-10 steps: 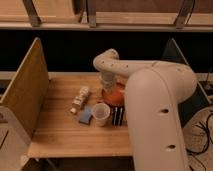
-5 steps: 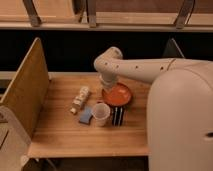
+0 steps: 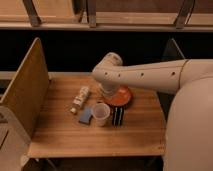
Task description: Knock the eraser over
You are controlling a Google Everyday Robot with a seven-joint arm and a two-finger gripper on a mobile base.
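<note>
The eraser [image 3: 118, 115] stands upright on the tabletop [image 3: 60, 135], just beside the white cup [image 3: 101, 114]. The pincer [image 3: 107, 92] hangs over the orange plate [image 3: 123, 98] behind it (open or closed cannot be told).

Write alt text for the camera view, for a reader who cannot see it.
The robot's gripper hangs over an orange plate on a wooden table, just behind the upright black eraser. A white cup stands at the eraser's left, a blue-grey pad left of that.
</note>
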